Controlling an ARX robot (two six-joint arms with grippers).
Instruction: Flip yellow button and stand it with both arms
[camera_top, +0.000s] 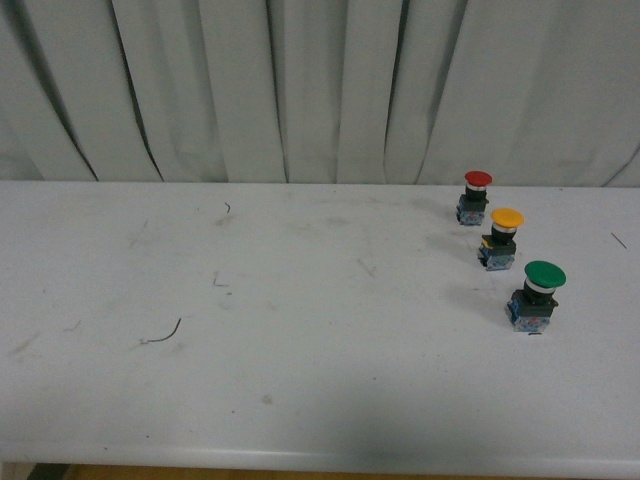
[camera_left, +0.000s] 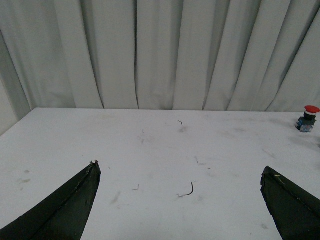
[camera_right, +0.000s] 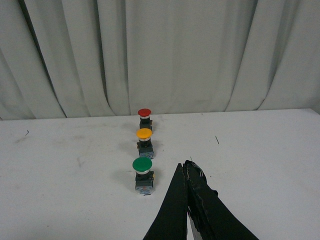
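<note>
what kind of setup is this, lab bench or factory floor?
Most likely a lab test bench, not a factory floor: a plain white table, scuffed, with a pleated grey-white curtain as backdrop, and just three loose push buttons in a row: red button, yellow button, green button. No machinery in view.

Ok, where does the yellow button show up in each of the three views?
Front view: yellow button stands at right, between the red button behind and the green button in front.
Left wrist view: not in it; only the red button shows, at the edge.
Right wrist view: centre, mid-row.
Shared landmark: the red button.
</note>
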